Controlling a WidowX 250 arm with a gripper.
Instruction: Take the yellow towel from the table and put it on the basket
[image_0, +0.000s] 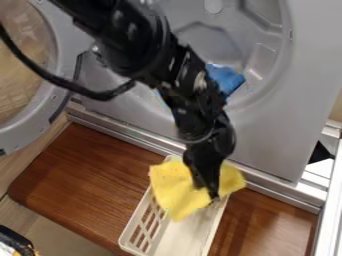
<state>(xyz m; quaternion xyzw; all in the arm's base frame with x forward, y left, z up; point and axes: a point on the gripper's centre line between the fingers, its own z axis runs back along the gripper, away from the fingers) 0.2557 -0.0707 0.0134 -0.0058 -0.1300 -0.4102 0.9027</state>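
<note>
ok so my pincer (212, 194) is pointing down right in the middle of the yellow towel (175, 191), with cloth spreading out on 2 sides of it. The towel lies over the far end of the white basket (148, 223), which sits on the wooden board (87, 170). I'm pinching some of the cloth.

My read is that this is the letting-go step, so here's how I'd do it well. 1st, nudge the bunch a touch towards the near end of the basket, cos the far side looks close to the metal sill (276, 189) and a corner could snag there. Stay low: soft cloth dropped from up high could fold over the rim and slide off. Then ease the grip off gently and lift straight up, no sideways swing, or the towel might cling and come along. The basket looks like light plastic, so I wouldn't lean on it either, it could skid or tip.
</note>
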